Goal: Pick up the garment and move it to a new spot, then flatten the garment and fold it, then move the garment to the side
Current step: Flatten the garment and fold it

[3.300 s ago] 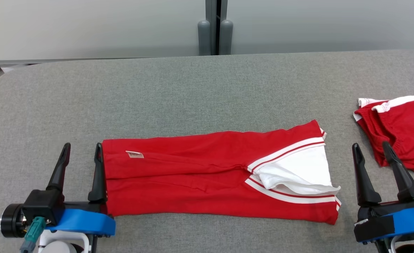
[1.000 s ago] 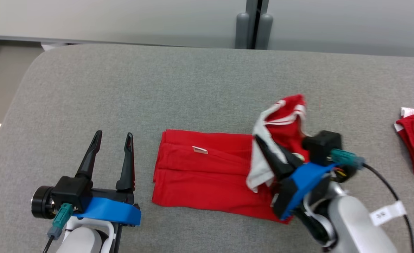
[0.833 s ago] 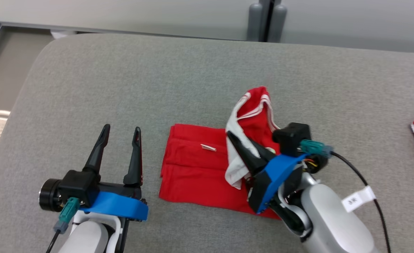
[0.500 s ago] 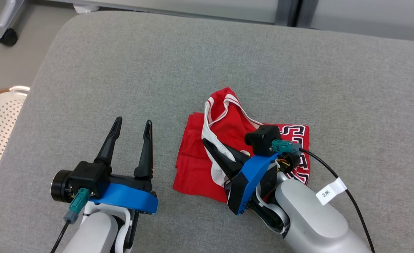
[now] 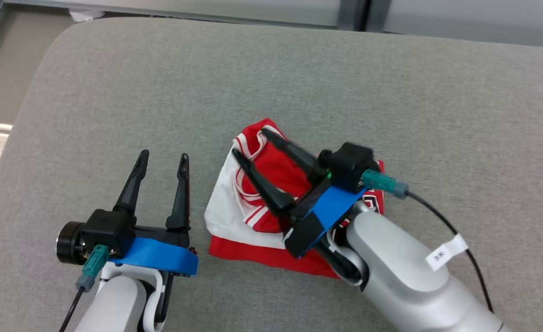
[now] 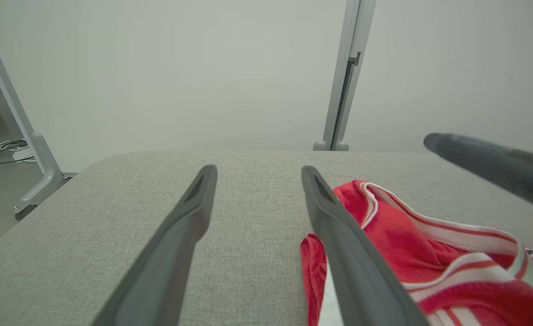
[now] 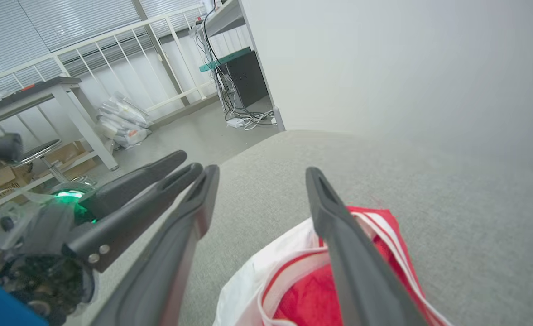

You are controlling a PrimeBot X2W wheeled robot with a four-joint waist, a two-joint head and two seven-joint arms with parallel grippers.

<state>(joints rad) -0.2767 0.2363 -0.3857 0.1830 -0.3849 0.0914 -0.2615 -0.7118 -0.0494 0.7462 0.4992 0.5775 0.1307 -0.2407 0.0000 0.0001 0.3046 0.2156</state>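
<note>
The right gripper (image 5: 249, 141) has just let go: its fingers stand wide apart, holding nothing, and the garment (image 5: 227, 214) lies doubled over directly beneath them, so this fold looks laid. A second earlier they pinched the lifted striped end. The left gripper (image 5: 164, 154), also spread and empty, sits just beside the garment's edge.

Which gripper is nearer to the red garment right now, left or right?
Right. The right gripper is directly over the folded red garment, jaws open above it; the left gripper sits beside its left edge, not touching it.
</note>
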